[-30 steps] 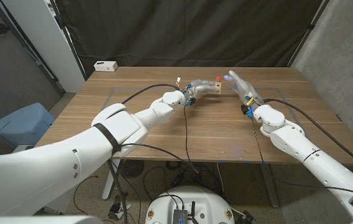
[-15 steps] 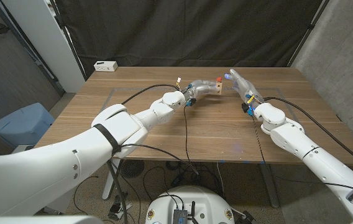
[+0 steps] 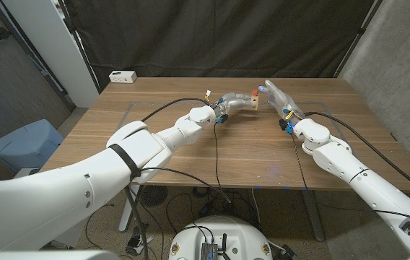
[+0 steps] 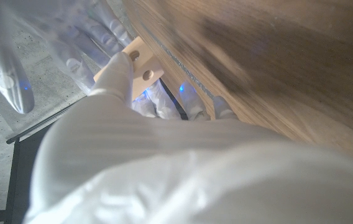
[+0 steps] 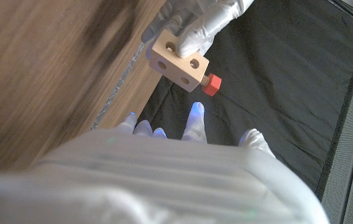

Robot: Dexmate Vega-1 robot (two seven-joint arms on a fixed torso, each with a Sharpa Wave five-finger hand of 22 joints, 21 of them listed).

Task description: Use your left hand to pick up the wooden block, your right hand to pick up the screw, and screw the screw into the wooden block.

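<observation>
Block (image 5: 178, 60) sits pinched in my left hand (image 3: 231, 102), red screw (image 5: 212, 84) already seated, facing my spread, empty right hand (image 3: 278, 96) for turning.

A big brown wooden table (image 3: 190, 155) with a smooth top and long grain lines holds the things. A small white box (image 3: 123, 76) with dark spots on its side sits on the table near the far left corner. Thin pale lines (image 3: 129, 108) run across the table top near its left and right edges. A black cable (image 3: 215, 155) hangs over the near edge.
</observation>
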